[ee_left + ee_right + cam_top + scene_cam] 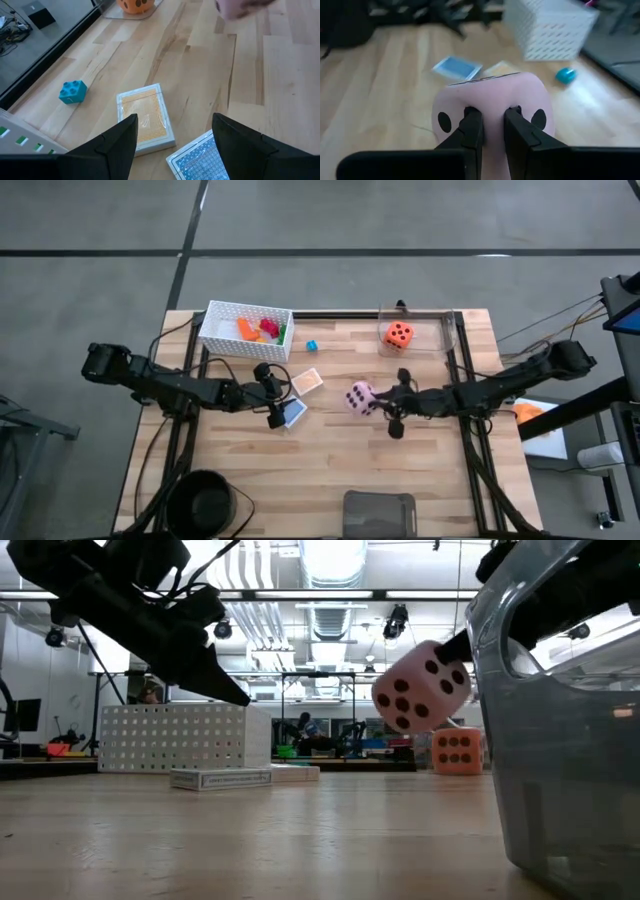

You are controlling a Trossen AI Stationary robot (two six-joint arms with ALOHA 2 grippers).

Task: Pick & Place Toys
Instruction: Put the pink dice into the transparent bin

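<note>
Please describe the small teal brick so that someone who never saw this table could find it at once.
Start at the white perforated basket at the table's far left. The teal brick lies alone on the bare wood just right of it, beyond the peach card. It is the only loose brick; the others sit inside the basket.

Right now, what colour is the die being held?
Pink die with black dots, clearest in the low view.
</note>
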